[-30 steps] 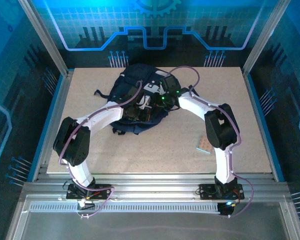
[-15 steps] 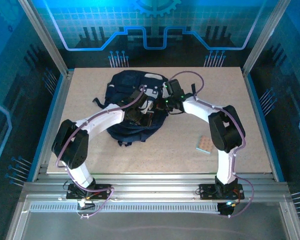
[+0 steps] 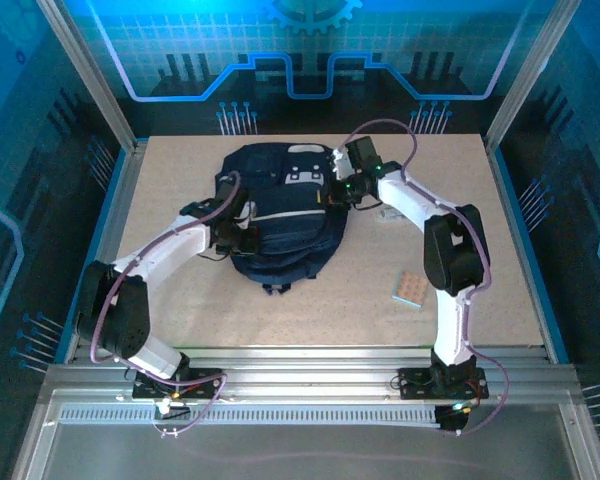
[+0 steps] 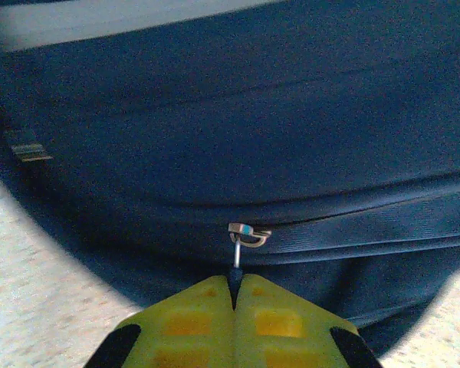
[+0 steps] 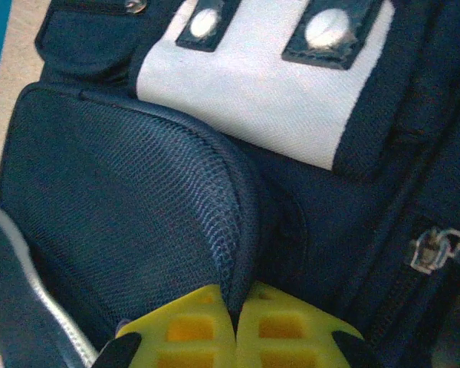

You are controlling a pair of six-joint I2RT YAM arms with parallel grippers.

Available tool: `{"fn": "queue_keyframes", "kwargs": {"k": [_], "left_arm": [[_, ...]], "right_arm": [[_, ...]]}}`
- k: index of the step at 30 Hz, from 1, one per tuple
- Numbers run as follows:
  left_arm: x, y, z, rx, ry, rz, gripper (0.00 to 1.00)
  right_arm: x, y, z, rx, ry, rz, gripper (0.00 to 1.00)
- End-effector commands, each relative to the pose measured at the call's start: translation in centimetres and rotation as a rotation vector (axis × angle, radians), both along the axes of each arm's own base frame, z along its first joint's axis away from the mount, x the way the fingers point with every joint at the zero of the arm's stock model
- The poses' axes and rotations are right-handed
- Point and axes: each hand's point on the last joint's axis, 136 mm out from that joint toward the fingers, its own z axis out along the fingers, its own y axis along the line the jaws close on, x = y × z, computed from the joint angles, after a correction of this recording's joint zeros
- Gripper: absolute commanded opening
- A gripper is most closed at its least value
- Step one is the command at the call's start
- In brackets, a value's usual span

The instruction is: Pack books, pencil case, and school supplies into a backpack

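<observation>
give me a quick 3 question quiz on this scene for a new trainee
1. True or false: the left gripper is shut on the zip pull of the backpack.
2. What is the right gripper pinching? A) a strap B) the rim of the mesh pocket C) a book
3. Where does the dotted pad lie: inside the backpack or on the table?

Key
1. True: the thin pull runs in between the closed yellow fingers.
2. B.
3. On the table, to the right of the backpack and apart from it.
</observation>
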Motion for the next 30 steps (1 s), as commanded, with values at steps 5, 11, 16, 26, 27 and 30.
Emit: {"fn": "queue_keyframes", "kwargs": {"k": [5, 11, 16, 26, 27, 30], "left_arm": [[-1.6, -6.5, 3.2, -0.105, -0.016, -0.075, 0.00], [-0.5, -14.5, 5.1, -0.291, -0.091, -0.141, 0.00], [1.0, -17.3, 4.8, -0.354, -0.128, -0.155, 0.00], [0.6, -19.1, 4.9, -0.375, -0.195, -0.218, 0.00], [0.5, -19.2, 4.8, -0.378, -0.193, -0.220, 0.00], [0.0, -19.3, 4.5, -0.393, -0.166, -0.215, 0.00]], "right_arm": [[5.6, -1.4, 3.2, 0.007, -0.107, -0.089, 0.11], [0.8, -3.7, 4.8, -0.025, -0.097, -0.180, 0.58], [-5.4, -6.7, 5.4, -0.030, -0.063, -0.280, 0.67], [-10.5, -2.7, 2.9, 0.033, 0.036, -0.305, 0.68], [-10.2, -2.4, 2.4, 0.045, 0.037, -0.326, 0.67], [-9.1, -1.7, 1.2, 0.089, 0.055, -0.380, 0.63]]}}
